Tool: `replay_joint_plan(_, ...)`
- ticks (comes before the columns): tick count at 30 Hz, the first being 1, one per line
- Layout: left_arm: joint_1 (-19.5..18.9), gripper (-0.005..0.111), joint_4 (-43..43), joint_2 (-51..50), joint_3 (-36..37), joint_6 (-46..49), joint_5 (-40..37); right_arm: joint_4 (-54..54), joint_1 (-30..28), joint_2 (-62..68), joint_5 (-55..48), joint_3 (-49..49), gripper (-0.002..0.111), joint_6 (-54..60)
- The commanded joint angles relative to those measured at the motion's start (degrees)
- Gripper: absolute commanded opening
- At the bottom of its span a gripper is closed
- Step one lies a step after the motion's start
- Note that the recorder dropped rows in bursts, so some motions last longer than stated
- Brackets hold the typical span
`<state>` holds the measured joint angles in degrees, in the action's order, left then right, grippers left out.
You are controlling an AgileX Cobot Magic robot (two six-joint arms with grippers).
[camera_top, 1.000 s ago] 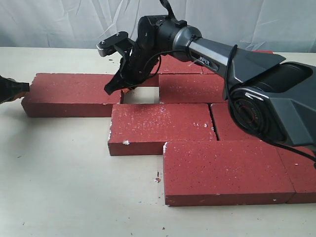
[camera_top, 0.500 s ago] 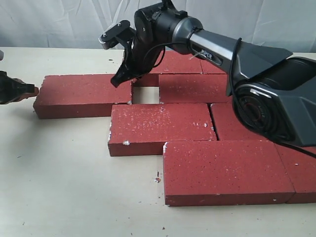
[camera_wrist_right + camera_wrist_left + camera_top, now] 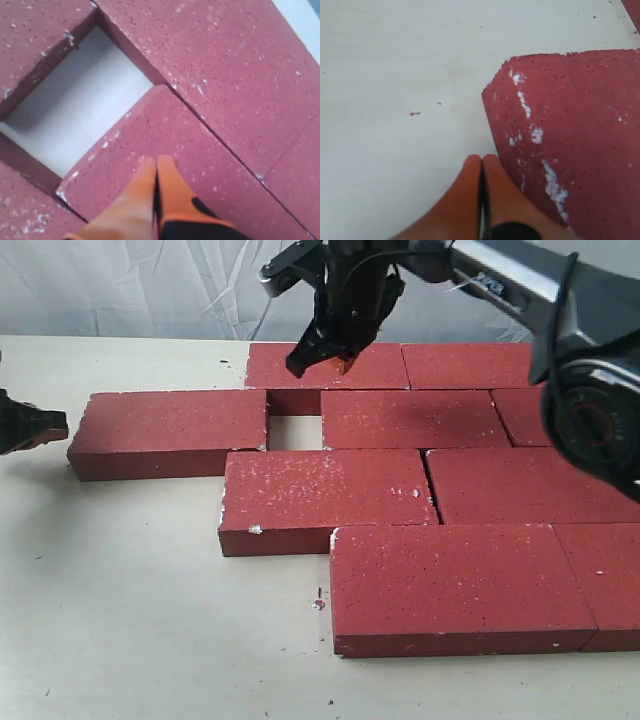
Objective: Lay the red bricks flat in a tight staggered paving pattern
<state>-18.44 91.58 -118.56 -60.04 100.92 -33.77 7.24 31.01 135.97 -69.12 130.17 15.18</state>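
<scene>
Exterior: bricks (image 3: 400, 490) lie flat on the table (image 3: 130, 610) in four staggered rows. The second row from the back has a gap (image 3: 294, 432) between the left brick (image 3: 170, 430) and its neighbour. Left gripper (image 3: 45, 427) sits low at the left brick's outer end. Right gripper (image 3: 320, 358) is raised over the back row, empty.

Left wrist: left gripper (image 3: 482, 159) jaws pressed together, holding nothing. Tips just beside the left brick's (image 3: 570, 130) chipped end; contact unclear.

Right wrist: right gripper (image 3: 156, 162) jaws closed tip to tip, empty, above a brick bordering the gap (image 3: 85, 110).
</scene>
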Motion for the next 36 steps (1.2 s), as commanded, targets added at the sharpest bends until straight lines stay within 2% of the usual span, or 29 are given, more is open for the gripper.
replay_joint_plan(1, 0.3, 0.0, 0.1, 0.0, -0.1, -1.3, 0.5, -1.2, -2.3, -8.1, 2.3, -10.0, -0.001, -0.2)
replay_joint_plan(5, 0.3, 0.0, -1.6, 1.0, -0.1, -4.1, 0.9, -1.1, -4.1, -21.9, 18.4, -31.8, -0.001, 0.0)
replay_joint_plan(11, 0.3, 0.0, -8.9, 3.3, -0.1, -14.6, 7.4, -1.3, -8.2, -35.0, 31.2, -52.6, -0.001, 0.0)
replay_joint_plan(14, 0.3, 0.0, -10.2, 3.3, -0.1, -15.6, 4.9, -1.3, -10.6, -38.6, 36.8, -60.4, -0.001, 0.0)
replay_joint_plan(18, 1.4, 0.0, -17.5, 3.2, -1.5, -23.0, 5.2, -0.2, -11.2, -39.2, 41.6, -62.6, -0.001, 0.1)
replay_joint_plan(22, 4.8, 0.0, -26.3, 3.2, -3.3, -31.4, 9.2, -1.6, -11.0, -39.1, 41.8, -62.6, -0.001, 0.1)
replay_joint_plan(26, 9.6, 0.0, -29.2, 3.2, -3.5, -33.0, 17.1, -1.6, -11.0, -39.1, 42.0, -62.6, -0.001, 0.1)
replay_joint_plan(29, 11.7, 0.0, -29.5, 3.2, -3.5, -33.5, 20.8, -1.7, -11.0, -39.1, 42.0, -62.6, -0.001, 0.1)
replay_joint_plan(36, 12.7, 0.0, -29.3, 3.2, -3.5, -33.5, 18.5, -1.7, -11.0, -39.1, 42.7, -62.6, -0.001, 0.1)
